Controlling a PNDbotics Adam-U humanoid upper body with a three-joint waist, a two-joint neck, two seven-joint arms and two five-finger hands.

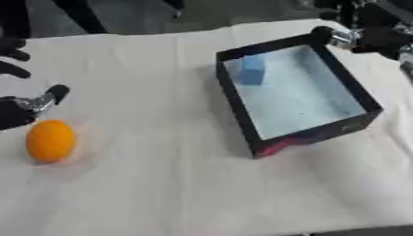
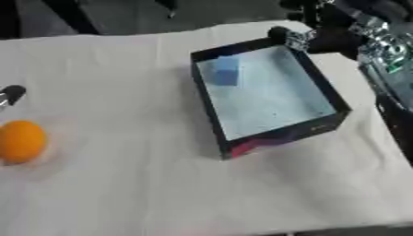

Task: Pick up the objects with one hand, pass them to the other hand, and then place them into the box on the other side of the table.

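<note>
An orange [image 1: 50,140] lies on the white cloth at the left edge. My left hand [image 1: 14,112] hovers just behind and above it, open, with the thumb [image 1: 53,93] pointing toward the table's middle and nothing in its hold. The black-walled box [image 1: 322,133] with a pale blue floor stands at the right, and a blue cube [image 1: 251,70] lies in its far left corner. My right hand [image 2: 322,39] is at the box's far right corner, dark and blurred, with no object visible in it.
The white cloth [image 1: 161,184] covers the table between the orange and the box. Dark floor and black stands show beyond the far edge. My right arm [image 2: 386,50] runs along the table's right side.
</note>
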